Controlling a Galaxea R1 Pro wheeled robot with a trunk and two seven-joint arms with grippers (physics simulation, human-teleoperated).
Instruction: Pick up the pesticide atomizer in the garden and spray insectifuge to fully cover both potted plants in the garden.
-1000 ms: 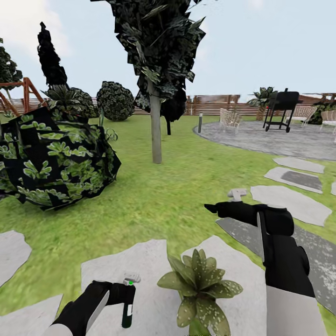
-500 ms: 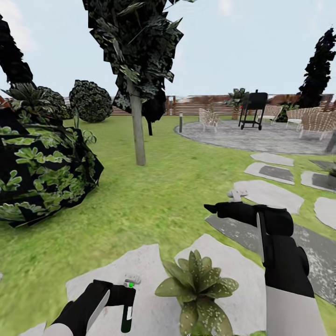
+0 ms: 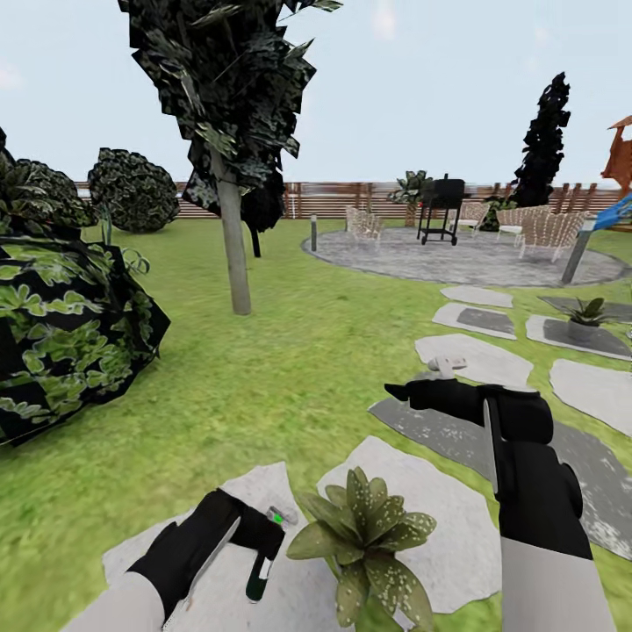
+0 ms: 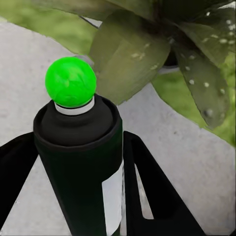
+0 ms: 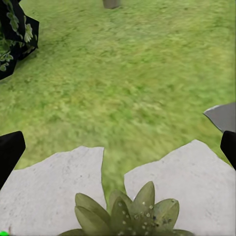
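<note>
In the head view my left gripper [image 3: 256, 542] is shut on the pesticide atomizer [image 3: 260, 575], a slim black bottle with a green spot near its top. The bottle is tilted, just left of a potted plant [image 3: 364, 540] with white-speckled pointed leaves. The left wrist view shows the atomizer [image 4: 81, 162] between both fingers, its green ball close to the plant's leaves [image 4: 132, 54]. My right gripper [image 3: 399, 392] hovers open above and behind this plant [image 5: 130, 216]. A second potted plant [image 3: 584, 314] stands on a stepping stone far right in the garden.
A big dark bush [image 3: 61, 325] sits at left and a tree trunk [image 3: 233, 254] ahead. Stepping stones [image 3: 474, 355] lead to a gravel patio [image 3: 456, 259] with a grill [image 3: 441, 206], chairs and a bollard lamp [image 3: 313, 233]. A slatted fence [image 3: 351, 200] closes the back.
The camera has turned right, bringing the second plant into view. My left gripper has moved right with the atomizer, tilting it close to the near plant. The right arm holds its pose.
</note>
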